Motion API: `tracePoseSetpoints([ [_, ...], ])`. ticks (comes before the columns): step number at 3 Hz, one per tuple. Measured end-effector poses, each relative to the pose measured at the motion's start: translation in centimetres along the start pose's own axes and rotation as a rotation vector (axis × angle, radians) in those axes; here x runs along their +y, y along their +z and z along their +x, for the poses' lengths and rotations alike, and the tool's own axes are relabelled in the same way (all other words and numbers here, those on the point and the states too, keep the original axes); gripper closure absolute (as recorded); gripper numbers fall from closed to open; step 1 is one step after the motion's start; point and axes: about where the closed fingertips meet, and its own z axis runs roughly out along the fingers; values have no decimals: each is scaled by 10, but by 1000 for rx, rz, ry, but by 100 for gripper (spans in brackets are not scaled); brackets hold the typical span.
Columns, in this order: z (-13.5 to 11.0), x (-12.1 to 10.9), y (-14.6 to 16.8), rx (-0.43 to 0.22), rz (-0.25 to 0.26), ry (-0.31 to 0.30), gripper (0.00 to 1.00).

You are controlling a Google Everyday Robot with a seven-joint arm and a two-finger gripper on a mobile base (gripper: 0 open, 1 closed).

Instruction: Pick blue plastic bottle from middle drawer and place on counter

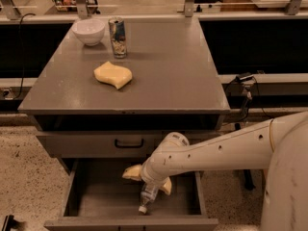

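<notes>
The blue plastic bottle (147, 195) lies on the floor of the open middle drawer (98, 198), its white cap pointing toward the drawer's front. My gripper (148, 179) is down inside the drawer over the bottle's upper end. Its yellowish fingers (132, 172) are spread to either side of the bottle, wider than the bottle, so it is open. The white arm reaches in from the right. The grey counter (168, 71) is above the drawer.
On the counter stand a white bowl (88, 31) and a shiny metal can (118, 36) at the back left, with a yellow sponge (113, 74) in front of them. A closed drawer front with a black handle (129, 142) is above the open drawer.
</notes>
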Motion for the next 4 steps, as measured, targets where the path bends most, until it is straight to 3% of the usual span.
tracePoseSetpoints([
  [1, -2, 2, 31, -32, 17, -35, 0],
  [2, 0, 7, 60, -47, 20, -31, 0],
  [4, 6, 14, 90, -49, 56, 20, 0],
])
